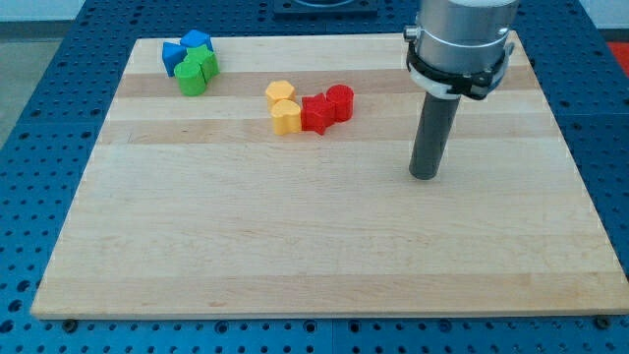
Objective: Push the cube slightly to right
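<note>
The blue cube (198, 41) sits at the wooden board's (324, 246) top left, touching a second blue block (174, 55) and 2 green blocks (195, 73). Nearer centre, 2 yellow blocks (283, 106) touch 2 red blocks (326, 106). My tip (424, 176) rests well apart, right of the red pair; it is a plain rod with nothing to spread or pinch.

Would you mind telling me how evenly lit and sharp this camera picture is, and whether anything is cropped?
Camera view: soft, even light on the wooden board; only a faint shadow at my tip; no strong glare. The red blocks and yellow blocks look sharp. The arm housing is cropped by the view's top.
</note>
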Robot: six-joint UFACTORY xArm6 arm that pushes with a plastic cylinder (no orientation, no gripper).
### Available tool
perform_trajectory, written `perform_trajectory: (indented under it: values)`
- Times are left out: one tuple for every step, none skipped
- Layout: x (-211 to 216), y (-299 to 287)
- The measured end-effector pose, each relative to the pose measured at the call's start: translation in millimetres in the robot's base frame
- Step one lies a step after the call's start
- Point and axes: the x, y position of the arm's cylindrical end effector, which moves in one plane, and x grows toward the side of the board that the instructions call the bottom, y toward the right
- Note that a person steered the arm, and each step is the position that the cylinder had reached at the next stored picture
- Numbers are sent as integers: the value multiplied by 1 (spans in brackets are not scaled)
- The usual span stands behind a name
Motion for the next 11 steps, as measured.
perform_trajectory:
  values:
    - [0, 0]
    - [7, 0]
    - [50, -11]
    - [94, -68]
    - [81, -156]
    - [34, -251]
    - [-32, -338]
    - [-111, -383]
    - [-180, -398]
    - [-244, -388]
    - [-255, -352]
